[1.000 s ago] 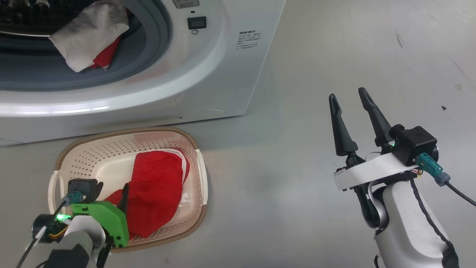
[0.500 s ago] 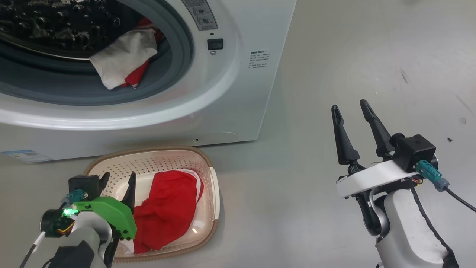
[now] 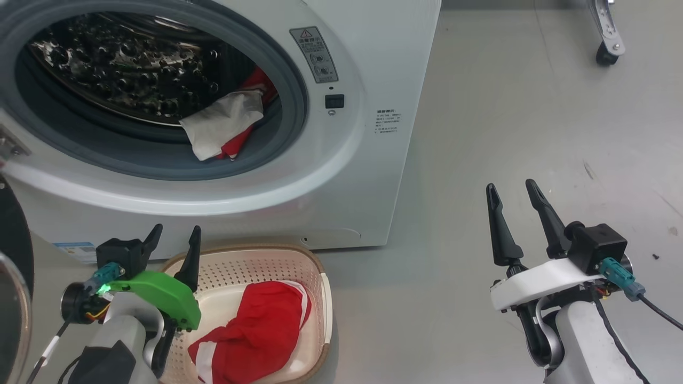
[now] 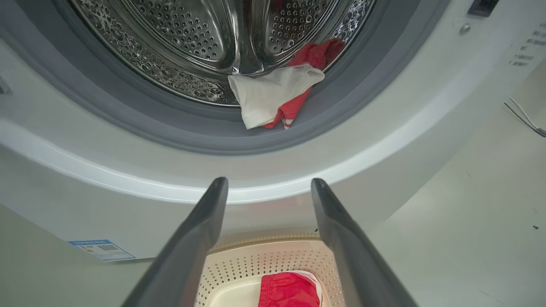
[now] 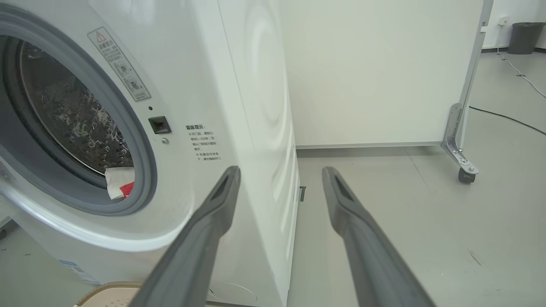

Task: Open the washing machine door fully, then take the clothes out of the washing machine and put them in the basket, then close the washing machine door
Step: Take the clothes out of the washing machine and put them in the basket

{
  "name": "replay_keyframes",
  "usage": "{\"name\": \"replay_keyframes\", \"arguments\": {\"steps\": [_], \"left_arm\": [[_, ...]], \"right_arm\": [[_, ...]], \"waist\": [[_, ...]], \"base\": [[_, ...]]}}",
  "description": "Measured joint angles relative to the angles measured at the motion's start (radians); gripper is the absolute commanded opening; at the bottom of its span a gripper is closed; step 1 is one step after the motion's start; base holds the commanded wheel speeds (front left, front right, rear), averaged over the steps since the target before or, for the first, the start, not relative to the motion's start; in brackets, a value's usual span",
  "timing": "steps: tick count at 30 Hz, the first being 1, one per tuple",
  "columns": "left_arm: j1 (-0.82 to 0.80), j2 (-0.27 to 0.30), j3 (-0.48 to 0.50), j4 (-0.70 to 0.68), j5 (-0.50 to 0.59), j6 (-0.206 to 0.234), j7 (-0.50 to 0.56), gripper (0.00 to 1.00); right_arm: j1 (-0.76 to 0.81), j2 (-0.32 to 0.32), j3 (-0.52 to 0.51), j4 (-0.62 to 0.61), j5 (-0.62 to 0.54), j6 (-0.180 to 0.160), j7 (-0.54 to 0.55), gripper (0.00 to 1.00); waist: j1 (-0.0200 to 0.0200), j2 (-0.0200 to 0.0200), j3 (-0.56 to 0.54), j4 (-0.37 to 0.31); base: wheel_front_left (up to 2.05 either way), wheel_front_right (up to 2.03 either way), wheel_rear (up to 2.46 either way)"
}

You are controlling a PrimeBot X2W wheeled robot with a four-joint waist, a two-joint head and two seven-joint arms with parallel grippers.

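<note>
The washing machine (image 3: 373,53) stands with its round opening uncovered. The washing machine door (image 3: 12,234) is swung out to the left edge of the head view. White and red clothes (image 3: 224,125) hang over the drum's lip onto the grey seal, as the left wrist view shows (image 4: 273,98). More red clothes (image 3: 256,330) lie in the cream basket (image 3: 267,261) on the floor in front of the machine. My left gripper (image 3: 176,234) is open and empty above the basket's back left rim. My right gripper (image 3: 510,186) is open and empty over the floor right of the machine.
A white panel on a metal caster leg (image 5: 460,157) stands behind and right of the machine. A grey bin (image 5: 522,36) and a floor cable (image 5: 503,117) lie beyond it. A blue label (image 4: 102,250) marks the machine's lower left corner. Grey floor spreads to the right.
The head camera has tilted up, showing more of the drum. My left gripper has risen away from the red garment, which stays in the basket. The right gripper has risen a little.
</note>
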Motion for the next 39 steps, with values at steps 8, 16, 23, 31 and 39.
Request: {"name": "replay_keyframes", "arguments": {"steps": [8,16,23,31,39], "left_arm": [[0.079,0.018,0.037,-0.108,0.002,0.000,0.000,1.00],[0.172,0.019,0.100,-0.232,0.002,0.001,0.000,1.00],[0.239,0.015,0.107,-0.320,0.029,0.014,0.000,1.00],[0.299,0.000,0.123,-0.390,0.034,0.024,0.000,1.00],[0.336,-0.003,0.131,-0.447,0.041,0.032,0.000,1.00]], "right_arm": [[0.044,0.001,0.003,0.006,0.009,0.000,0.000,1.00],[0.090,0.001,0.012,0.006,0.010,0.000,0.000,1.00],[0.101,0.002,0.014,-0.001,0.010,0.000,0.000,1.00],[0.118,0.002,0.015,-0.010,0.010,0.001,0.000,1.00],[0.118,0.002,0.015,-0.019,0.011,0.001,0.000,1.00]], "waist": [[0.0000,0.0000,-0.078,0.024],[0.0000,0.0000,-0.142,0.033],[0.0000,0.0000,-0.161,0.031],[0.0000,0.0000,-0.166,0.029],[0.0000,0.0000,-0.164,0.025]], "base": [[0.00,0.00,0.00],[0.00,0.00,0.00],[0.00,0.00,0.00],[0.00,0.00,0.00],[0.00,0.00,0.00]]}}
